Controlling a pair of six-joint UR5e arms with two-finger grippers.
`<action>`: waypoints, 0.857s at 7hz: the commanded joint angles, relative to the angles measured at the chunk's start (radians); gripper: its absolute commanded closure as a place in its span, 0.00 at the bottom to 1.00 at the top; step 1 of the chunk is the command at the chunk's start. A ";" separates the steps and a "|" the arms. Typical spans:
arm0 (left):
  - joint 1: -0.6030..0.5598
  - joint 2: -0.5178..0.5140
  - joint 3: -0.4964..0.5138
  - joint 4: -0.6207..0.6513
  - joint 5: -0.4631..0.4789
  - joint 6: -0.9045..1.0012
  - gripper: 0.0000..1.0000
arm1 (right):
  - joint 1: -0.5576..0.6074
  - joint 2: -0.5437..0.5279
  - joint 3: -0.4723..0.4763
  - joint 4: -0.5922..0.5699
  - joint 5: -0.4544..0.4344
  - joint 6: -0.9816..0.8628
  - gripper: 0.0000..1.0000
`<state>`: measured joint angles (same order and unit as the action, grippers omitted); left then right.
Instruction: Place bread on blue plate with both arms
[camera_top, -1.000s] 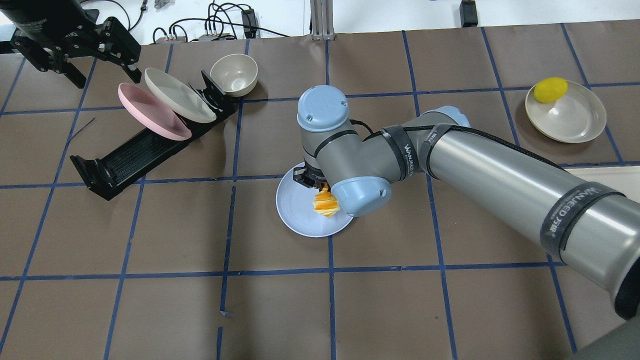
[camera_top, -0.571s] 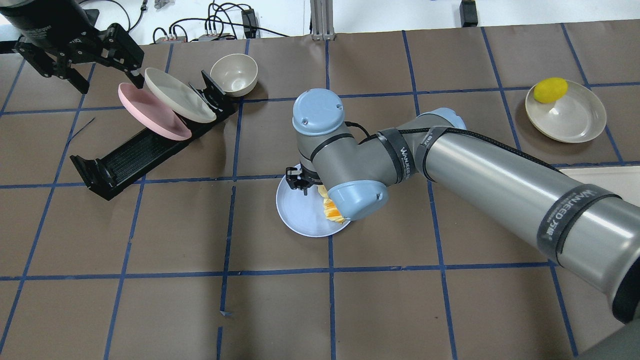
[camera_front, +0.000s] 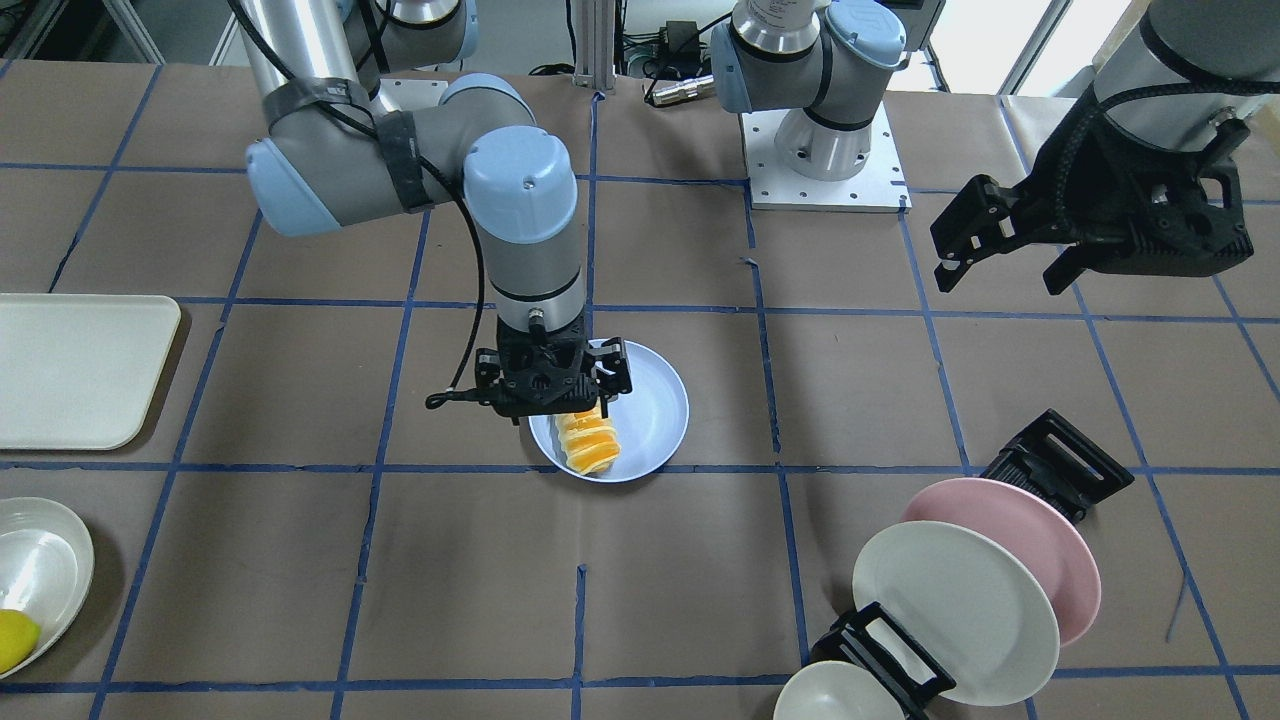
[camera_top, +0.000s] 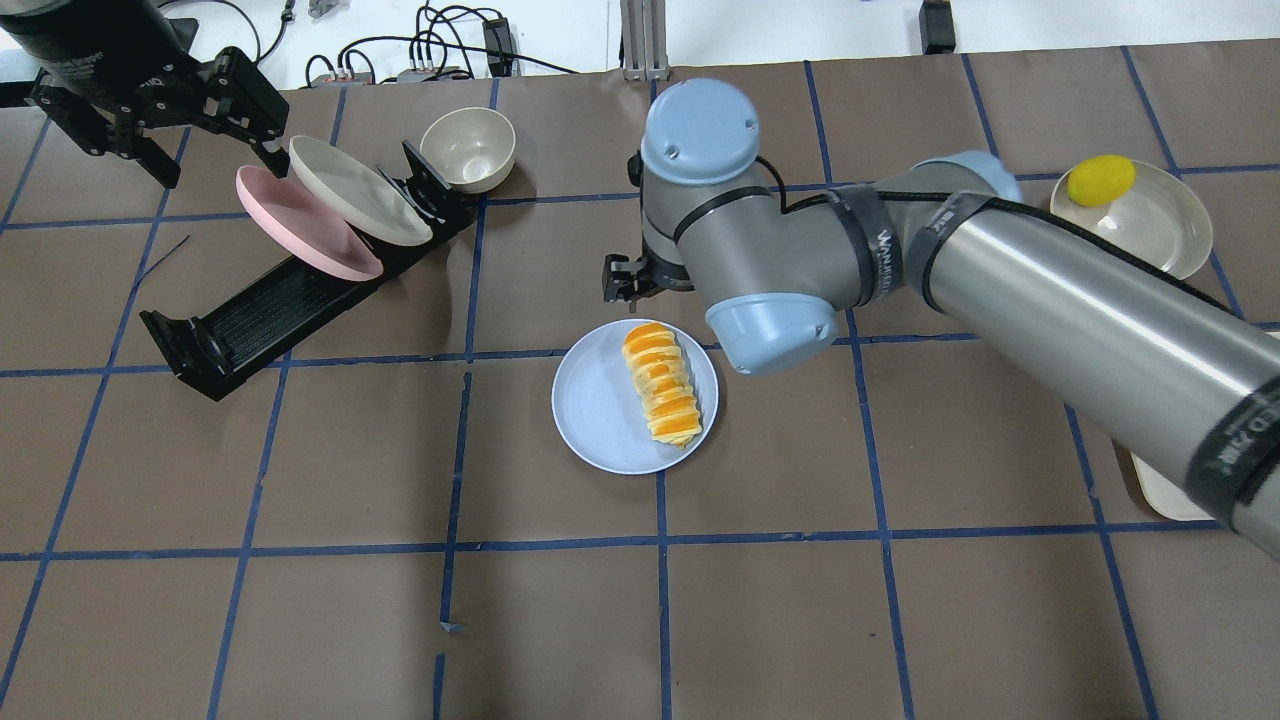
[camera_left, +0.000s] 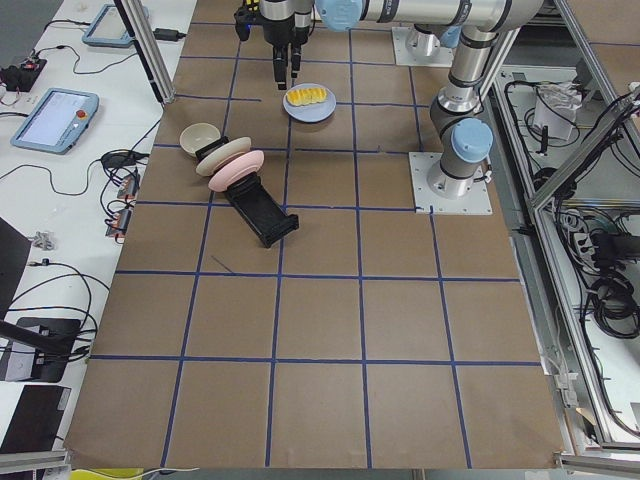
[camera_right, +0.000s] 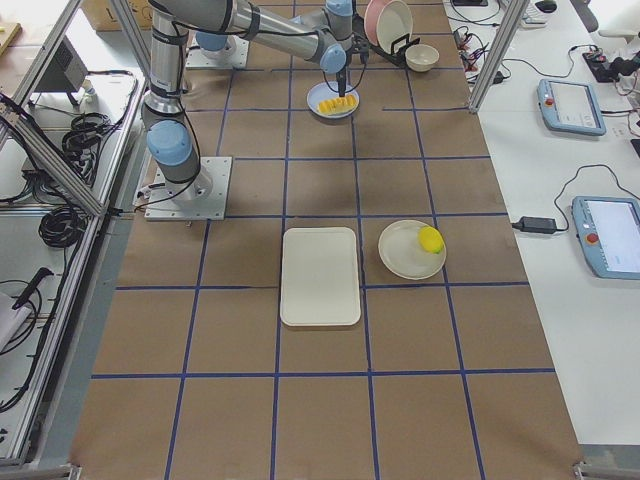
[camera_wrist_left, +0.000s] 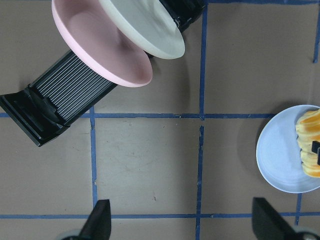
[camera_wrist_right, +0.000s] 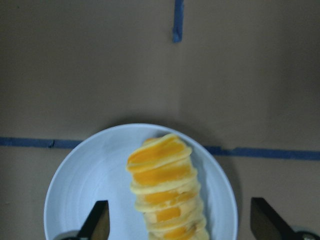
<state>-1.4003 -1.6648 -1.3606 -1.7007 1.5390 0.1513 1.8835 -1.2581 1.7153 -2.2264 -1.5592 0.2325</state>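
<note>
The bread (camera_top: 662, 385) lies lengthwise on the right half of the blue plate (camera_top: 598, 420), free of any gripper. It also shows in the right wrist view (camera_wrist_right: 165, 192) and the front view (camera_front: 588, 445). My right gripper (camera_front: 555, 408) hangs open and empty a little above the plate's (camera_front: 655, 405) edge. Its fingertips (camera_wrist_right: 97, 222) stand wide apart on either side of the bread. In the overhead view the wrist hides most of this gripper. My left gripper (camera_top: 215, 150) is open and empty, far off, high over the dish rack. It sees the plate (camera_wrist_left: 280, 160) at its right edge.
A black dish rack (camera_top: 250, 310) at the far left holds a pink plate (camera_top: 300, 225) and a cream plate (camera_top: 360, 190). A cream bowl (camera_top: 468, 148) stands at its end. A yellow lemon (camera_top: 1100, 180) sits in a cream dish (camera_top: 1150, 240) far right. A cream tray (camera_front: 80, 370) lies nearby.
My right gripper has let go of the bread, lifted and drawn back toward the table's far side. The bread now lies uncovered on the blue plate. The left arm has barely moved.
</note>
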 joint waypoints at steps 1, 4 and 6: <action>-0.003 0.002 -0.002 -0.005 0.000 0.001 0.00 | -0.154 -0.117 0.006 0.005 0.011 -0.125 0.00; -0.003 0.002 -0.002 0.001 -0.007 0.002 0.00 | -0.291 -0.289 0.001 0.398 0.001 -0.229 0.00; -0.002 0.002 -0.003 0.001 -0.003 0.002 0.00 | -0.338 -0.406 0.010 0.610 -0.002 -0.228 0.00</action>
<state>-1.4036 -1.6636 -1.3625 -1.6989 1.5332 0.1533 1.5775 -1.5906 1.7244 -1.7551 -1.5602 0.0122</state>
